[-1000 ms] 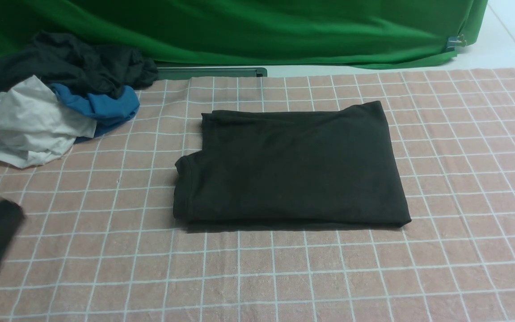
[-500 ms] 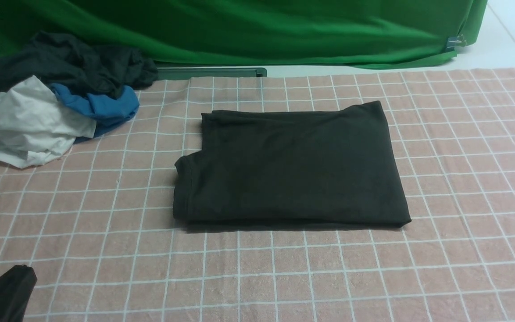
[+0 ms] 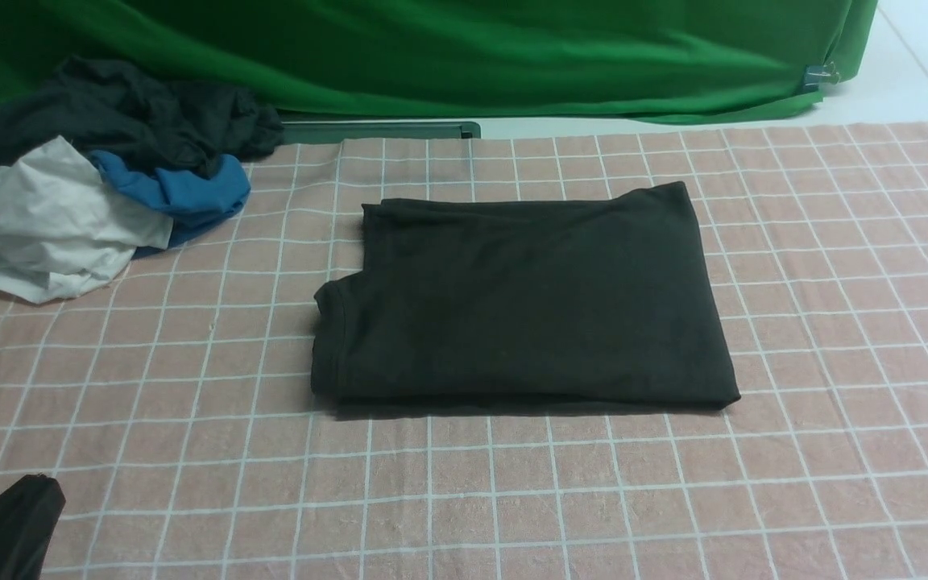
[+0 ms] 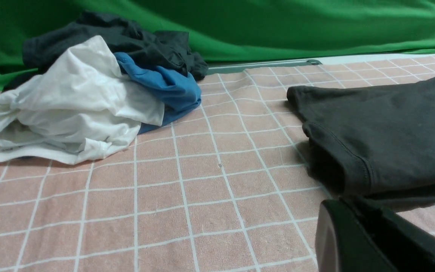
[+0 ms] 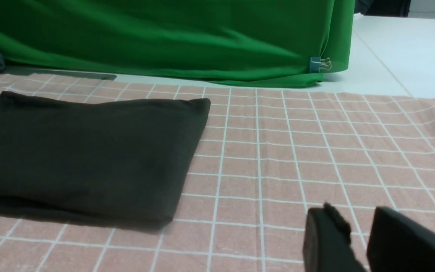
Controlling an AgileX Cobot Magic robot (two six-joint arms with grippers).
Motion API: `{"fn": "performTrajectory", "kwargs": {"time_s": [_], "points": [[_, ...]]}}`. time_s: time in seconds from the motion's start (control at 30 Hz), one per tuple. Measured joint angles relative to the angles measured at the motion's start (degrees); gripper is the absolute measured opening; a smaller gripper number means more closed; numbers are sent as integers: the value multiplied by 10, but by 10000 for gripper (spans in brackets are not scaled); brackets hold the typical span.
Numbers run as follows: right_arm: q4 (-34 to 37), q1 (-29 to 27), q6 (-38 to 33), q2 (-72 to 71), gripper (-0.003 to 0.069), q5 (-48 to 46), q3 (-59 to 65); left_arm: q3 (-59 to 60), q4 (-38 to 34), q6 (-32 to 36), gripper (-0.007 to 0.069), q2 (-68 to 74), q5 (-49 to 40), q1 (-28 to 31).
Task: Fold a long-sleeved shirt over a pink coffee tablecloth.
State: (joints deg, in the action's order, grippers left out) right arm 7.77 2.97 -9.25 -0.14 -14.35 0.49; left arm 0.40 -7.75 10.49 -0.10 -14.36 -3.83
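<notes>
The long-sleeved shirt [image 3: 520,298] lies folded into a flat black rectangle in the middle of the pink coffee tablecloth [image 3: 512,499]; no logo shows. My left gripper [image 3: 5,528] sits low at the near left corner, shut and empty, well clear of the shirt. The left wrist view has its closed tips [image 4: 343,202] just short of the shirt's [image 4: 391,128] folded edge. My right gripper [image 5: 357,219] is out of the front view. In its wrist view it hovers over bare tablecloth [image 5: 315,151] to the right of the shirt [image 5: 81,151], open with a small gap and nothing between the fingers.
A heap of black, blue and white garments [image 3: 93,177] lies at the far left of the cloth. A green fabric backdrop [image 3: 432,56] hangs behind, held by a binder clip [image 3: 818,78]. Bare white tabletop [image 3: 923,64] shows at the far right.
My left gripper has dropped from the mid-left edge to the near left corner and has stayed there for the last half second. The folded shirt has not moved.
</notes>
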Motion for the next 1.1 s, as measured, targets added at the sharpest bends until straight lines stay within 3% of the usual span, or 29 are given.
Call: {"fn": "performTrajectory", "kwargs": {"time_s": [1.1], "points": [[0, 0, 0, 0, 237, 0, 0, 0, -2, 0, 18, 0, 0, 0]]}}
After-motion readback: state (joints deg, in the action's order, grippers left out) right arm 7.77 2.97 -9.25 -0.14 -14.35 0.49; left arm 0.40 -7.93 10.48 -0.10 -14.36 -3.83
